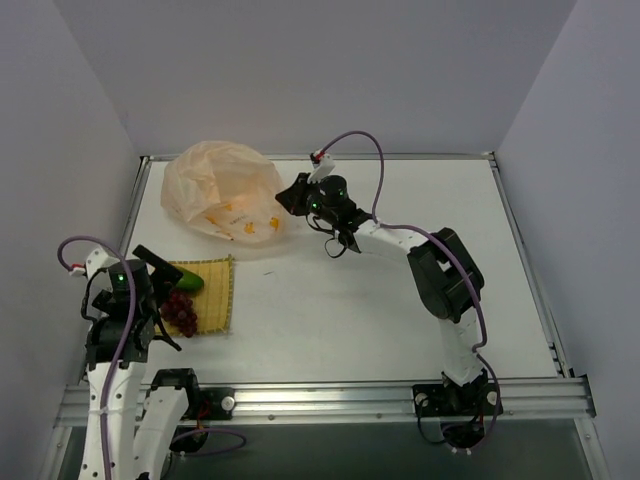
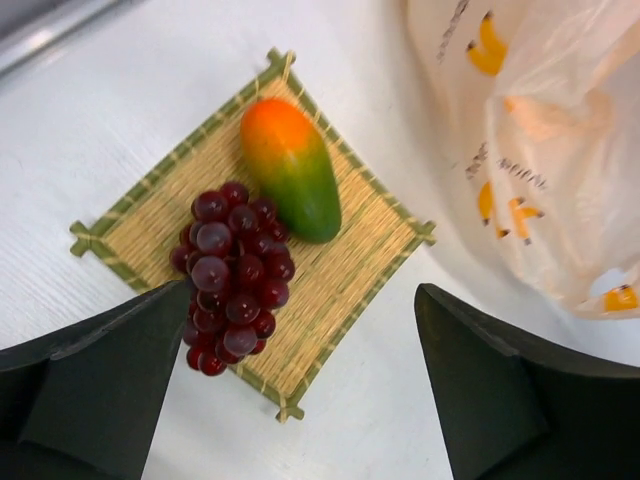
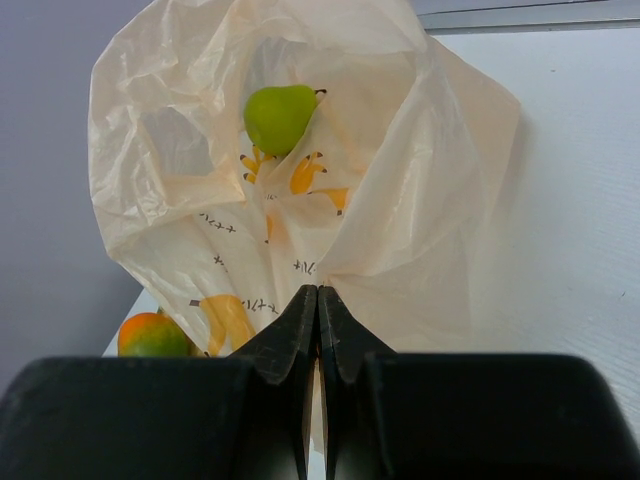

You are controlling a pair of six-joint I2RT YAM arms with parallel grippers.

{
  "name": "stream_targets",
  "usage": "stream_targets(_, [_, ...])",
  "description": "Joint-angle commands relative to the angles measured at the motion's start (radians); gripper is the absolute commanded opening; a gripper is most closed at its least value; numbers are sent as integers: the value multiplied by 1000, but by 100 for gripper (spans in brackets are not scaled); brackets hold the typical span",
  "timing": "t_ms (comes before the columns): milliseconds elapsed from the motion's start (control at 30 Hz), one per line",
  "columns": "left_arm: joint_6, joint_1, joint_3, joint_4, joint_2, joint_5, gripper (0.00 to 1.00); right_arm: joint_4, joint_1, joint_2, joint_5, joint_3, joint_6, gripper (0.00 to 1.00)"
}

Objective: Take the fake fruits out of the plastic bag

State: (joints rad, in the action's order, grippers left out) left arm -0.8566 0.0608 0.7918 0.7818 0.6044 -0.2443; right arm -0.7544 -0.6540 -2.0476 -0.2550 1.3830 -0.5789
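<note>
The plastic bag (image 1: 222,188) lies at the back left, crinkled and pale peach with orange marks; it also shows in the left wrist view (image 2: 540,150). My right gripper (image 1: 284,197) is shut on the bag's right edge (image 3: 318,292). A yellow-green pear-like fruit (image 3: 278,117) sits inside the bag (image 3: 400,200). The dark red grape bunch (image 2: 230,275) (image 1: 181,312) and a green-orange fruit (image 2: 290,170) (image 1: 186,281) lie on the woven mat (image 2: 350,270). My left gripper (image 2: 300,400) (image 1: 167,298) is open and empty, hovering above the mat's left edge.
The yellow woven mat (image 1: 215,300) lies at the front left of the white table. Grey walls enclose the table on the left, back and right. A metal rail (image 1: 330,400) runs along the near edge.
</note>
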Motion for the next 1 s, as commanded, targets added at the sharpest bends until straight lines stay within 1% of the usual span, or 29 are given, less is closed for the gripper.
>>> stream_targets(0, [71,-4,89,-67,-18,-79,94,-26,-9,83,-13,-1,19,0])
stream_targets(167, [163,-6,202,-180,3,-84,94,-22,-7,80,-16,-12,28,0])
stream_targets(267, [195,-6,227,-228,20,-31,94,-16,-7,78,-16,-13,33,0])
stream_targets(467, [163,-6,239,-283,58,77,94,-14,-6,89,-15,-27,34,0])
stream_targets(633, [166,-6,306,-348,104,155,94,-14,-6,96,-13,-36,37,0])
stream_targets(767, [162,-13,327,-388,147,207,94,-23,-6,87,-15,-30,34,0])
stream_targets(867, [154,-45,325,-437,198,241,95,-16,-6,78,-21,-15,36,0])
stream_targets(900, [145,-105,325,-466,236,244,96,-13,-6,79,-20,-15,39,0])
stream_targets(933, [146,-143,333,-479,256,235,99,-13,-6,81,-17,-21,39,0])
stream_targets(967, [151,-189,340,-492,279,212,100,-13,-6,89,-13,-24,40,0])
